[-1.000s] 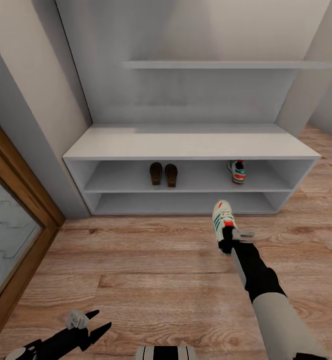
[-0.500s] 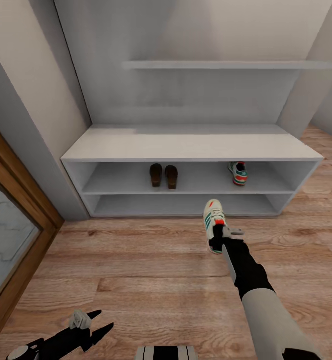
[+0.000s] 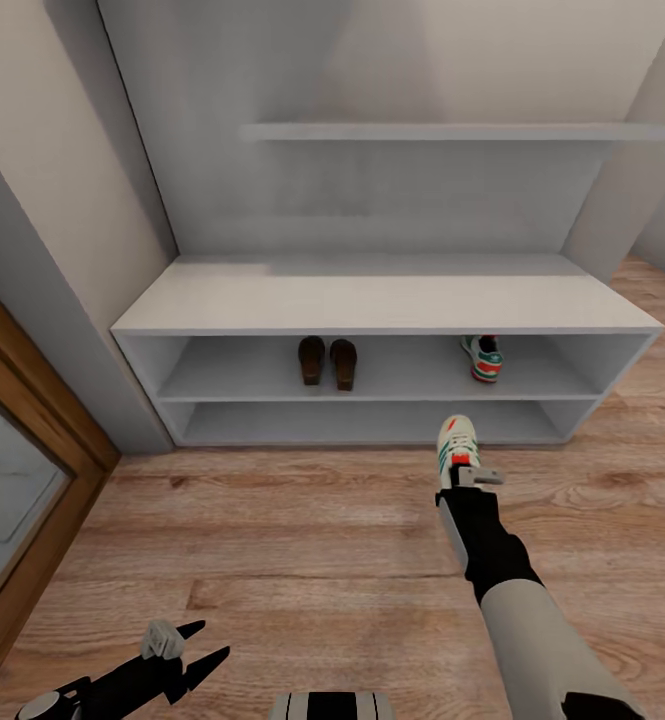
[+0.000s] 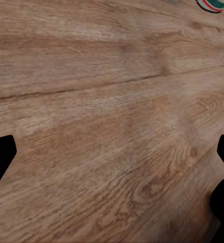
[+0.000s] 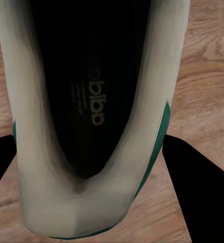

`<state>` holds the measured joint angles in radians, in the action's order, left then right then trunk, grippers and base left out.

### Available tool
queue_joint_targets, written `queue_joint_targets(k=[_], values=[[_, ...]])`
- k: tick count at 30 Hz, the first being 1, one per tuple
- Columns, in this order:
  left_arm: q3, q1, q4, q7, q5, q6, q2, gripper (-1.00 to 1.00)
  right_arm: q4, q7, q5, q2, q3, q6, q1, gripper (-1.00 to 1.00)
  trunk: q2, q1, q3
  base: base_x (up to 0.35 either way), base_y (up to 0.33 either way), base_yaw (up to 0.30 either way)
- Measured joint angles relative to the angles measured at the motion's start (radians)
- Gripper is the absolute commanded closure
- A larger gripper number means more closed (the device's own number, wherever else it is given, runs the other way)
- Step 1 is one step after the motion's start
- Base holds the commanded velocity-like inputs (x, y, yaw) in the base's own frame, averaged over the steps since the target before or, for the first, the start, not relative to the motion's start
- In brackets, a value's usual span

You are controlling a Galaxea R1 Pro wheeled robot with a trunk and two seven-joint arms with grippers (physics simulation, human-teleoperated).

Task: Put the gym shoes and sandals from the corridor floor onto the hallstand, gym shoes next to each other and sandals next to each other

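Note:
My right gripper is shut on the heel of a white gym shoe with green stripes, held just above the corridor floor, toe toward the hallstand. In the right wrist view the gym shoe's heel and dark insole sit between the black fingers. The other gym shoe stands at the right of the upper shoe shelf. Both brown sandals stand side by side near that shelf's middle. My left gripper hangs open low at the left, over bare planks.
A wood-framed door or mirror runs along the left wall. An upper shelf juts out above the bench top. The lower shoe shelf holds nothing. Open floor lies between me and the rack.
The view has drawn slightly nearer the rack. My right gripper swung left with the gym shoe, then back right, ending closer to the rack's front. The left arm has hardly moved.

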<state>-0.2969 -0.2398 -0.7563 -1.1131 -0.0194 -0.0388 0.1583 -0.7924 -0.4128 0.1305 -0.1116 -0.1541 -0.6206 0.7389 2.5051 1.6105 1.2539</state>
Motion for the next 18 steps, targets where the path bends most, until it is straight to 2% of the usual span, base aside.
queue_joint_targets(k=[9, 14, 18], values=[[0.011, 0.001, 0.000, -0.001, 0.000, 0.000, 0.007, -1.00, 0.004, -0.007, -0.002, -0.003, 0.001, 0.001, 0.000, 1.00, 0.000, 0.000, 0.000, 0.002, 0.000, 0.000], [0.017, 0.002, 0.000, -0.031, -0.003, 0.000, 0.014, -1.00, -0.002, -0.007, -0.005, -0.036, 0.004, 0.002, 0.000, 1.00, 0.000, 0.000, 0.000, 0.000, 0.000, 0.000], [0.018, 0.002, 0.001, -0.056, -0.006, 0.001, 0.018, -1.00, -0.010, -0.008, 0.000, -0.046, 0.006, 0.001, 0.000, 1.00, 0.000, 0.000, 0.000, 0.000, 0.000, 0.000]])
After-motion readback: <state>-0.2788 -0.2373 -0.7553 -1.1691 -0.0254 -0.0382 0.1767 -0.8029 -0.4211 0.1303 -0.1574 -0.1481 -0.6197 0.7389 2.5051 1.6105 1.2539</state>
